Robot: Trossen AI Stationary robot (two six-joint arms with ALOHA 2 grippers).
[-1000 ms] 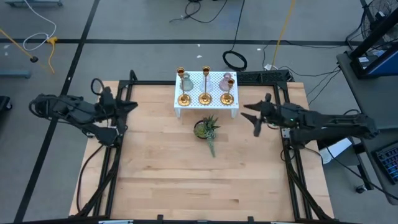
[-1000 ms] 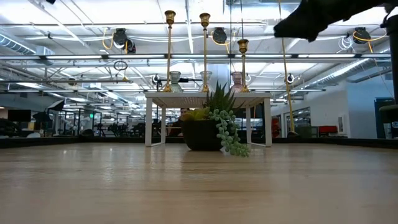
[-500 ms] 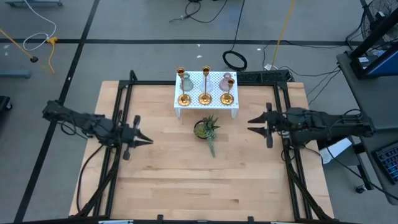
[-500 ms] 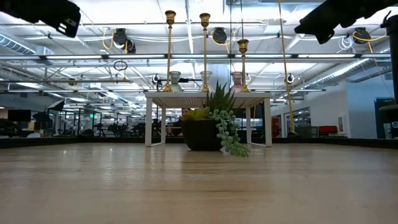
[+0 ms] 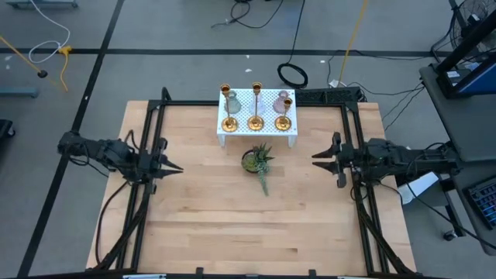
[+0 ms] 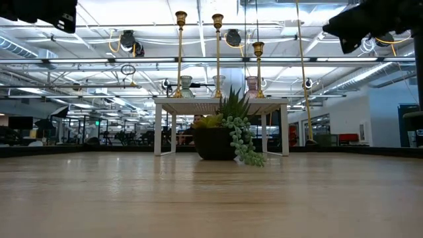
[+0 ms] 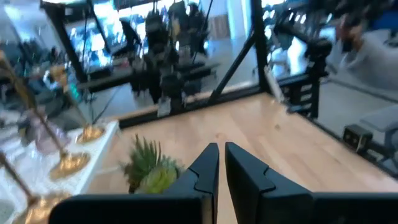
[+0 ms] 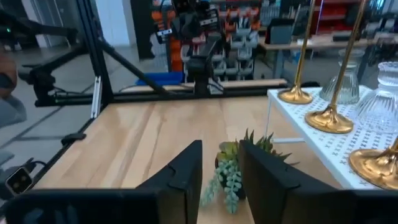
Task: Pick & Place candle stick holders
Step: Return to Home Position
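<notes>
Three gold candle stick holders [image 5: 229,122] [image 5: 256,120] [image 5: 283,122] stand upright on their round bases on a small white perforated stand [image 5: 257,132] at the table's far middle. In the low view they rise above the stand [image 6: 180,53] [image 6: 217,53] [image 6: 258,66]. My left gripper [image 5: 177,167] hovers over the table's left part, fingers almost together [image 7: 221,163], holding nothing. My right gripper [image 5: 316,159] hovers over the right part, pointing at the plant, its fingers a little apart [image 8: 221,163] and empty. Both are well clear of the holders.
A green potted plant [image 5: 256,161] with a trailing strand stands just in front of the white stand. Three small glass vases [image 5: 233,101] [image 5: 280,101] stand on the stand behind the holders. Black frame rails [image 5: 147,139] run along the table's left and right edges.
My left gripper has swung from the table's far left toward the near side and the middle, then drawn back a little to the left. My right gripper has drawn back toward the table's right edge and a little nearer. The holders and the plant have stayed put.
</notes>
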